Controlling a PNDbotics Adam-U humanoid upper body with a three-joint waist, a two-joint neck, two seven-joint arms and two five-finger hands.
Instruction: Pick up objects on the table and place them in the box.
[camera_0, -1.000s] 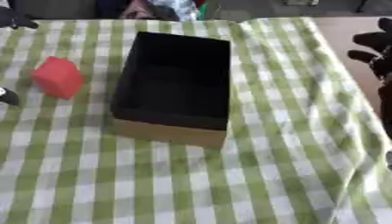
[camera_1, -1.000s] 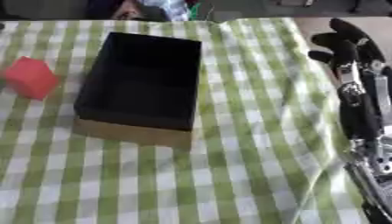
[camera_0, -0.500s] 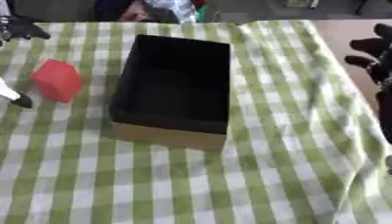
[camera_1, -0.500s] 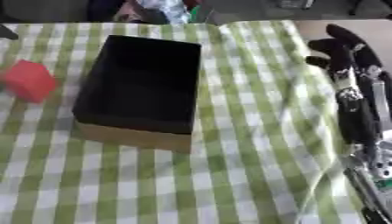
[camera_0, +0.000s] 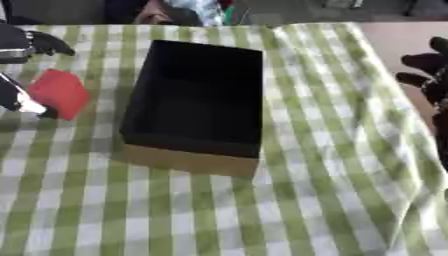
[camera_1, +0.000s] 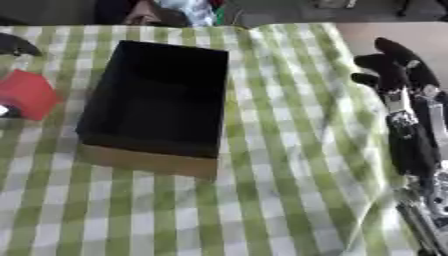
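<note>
Looking down through the left eye view: a green-and-white checked tablecloth covers the table. An open cardboard box with a dark, empty interior sits near the middle. A red block lies on the cloth to the left of the box, apart from it. The left hand is at the left edge, spread around the block: one finger above it near the top, another just beside its lower left side. The fingers are apart and the block is not seen to be clasped; contact cannot be confirmed.

Right eye view: the right hand stands at the right edge, fingers extended upward and relaxed, holding nothing, well apart from the box. The red block appears at the far left edge.
</note>
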